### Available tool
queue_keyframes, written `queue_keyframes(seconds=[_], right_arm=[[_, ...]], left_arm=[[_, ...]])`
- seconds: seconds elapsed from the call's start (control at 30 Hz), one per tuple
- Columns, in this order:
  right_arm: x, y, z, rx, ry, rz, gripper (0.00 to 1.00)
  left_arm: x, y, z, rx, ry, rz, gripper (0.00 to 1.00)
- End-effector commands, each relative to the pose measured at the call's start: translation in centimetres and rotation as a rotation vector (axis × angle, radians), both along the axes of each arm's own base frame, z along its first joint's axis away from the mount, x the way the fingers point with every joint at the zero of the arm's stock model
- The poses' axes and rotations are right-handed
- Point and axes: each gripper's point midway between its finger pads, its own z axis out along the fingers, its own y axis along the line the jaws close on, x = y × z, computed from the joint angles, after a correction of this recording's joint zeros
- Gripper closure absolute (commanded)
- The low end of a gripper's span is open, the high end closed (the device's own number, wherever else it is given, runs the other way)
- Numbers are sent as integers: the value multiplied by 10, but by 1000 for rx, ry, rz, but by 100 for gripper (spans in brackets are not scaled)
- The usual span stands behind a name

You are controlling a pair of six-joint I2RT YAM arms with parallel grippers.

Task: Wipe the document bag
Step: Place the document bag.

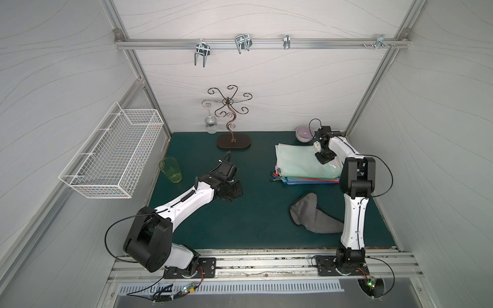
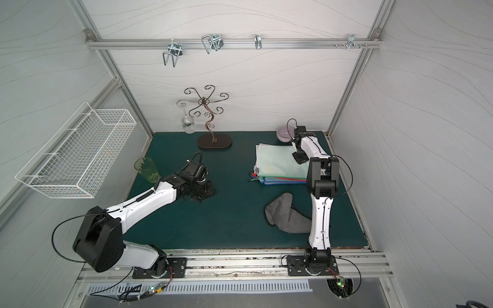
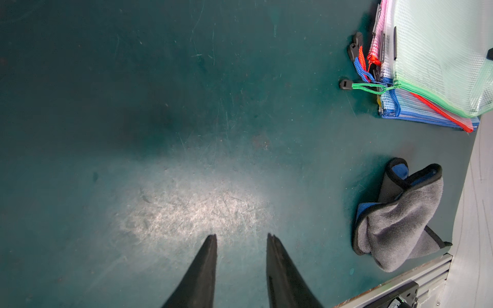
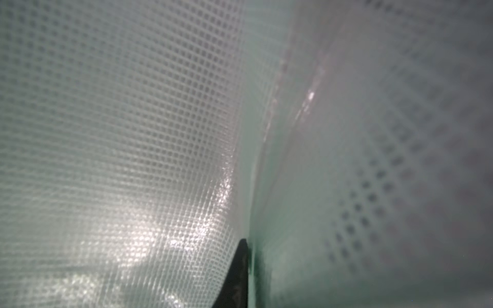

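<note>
You find the document bag (image 1: 298, 162) topping a stack (image 1: 306, 182) at the mat's (image 1: 253, 213) far right, with a bowl (image 1: 304, 133) just behind. The right gripper (image 1: 324, 159) presses its edge, but you cannot tell the gripper's opening. A grey cloth (image 1: 312, 214) lies near. The left gripper (image 3: 241, 237) hangs narrowly parted and empty.

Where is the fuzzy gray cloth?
In both top views the gray cloth lies on the green mat, right side, just in front of the document bags, beside the right arm.
</note>
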Motion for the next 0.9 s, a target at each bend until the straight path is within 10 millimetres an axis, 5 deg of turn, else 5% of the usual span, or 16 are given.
queue_keyframes(seconds=[0.0,0.1,0.43,0.67,0.87], right_arm=[[-3,-4,3,-16,-8,-11,66],[-1,-11,7,-48,-30,-40,45],[8,-12,56,-12,-179,-148,3],[-7,6,94,170,-254,-270,1],[-37,38,96,401,-235,-392,1]], left_arm=[[13,-5,15,-22,-52,-11,65],[11,-4,16,-20,-53,-10,64],[14,-1,26,-20,-100,-8,62],[20,5,43,-2,-178,-1,57],[24,19,55,33,-231,23,52]])
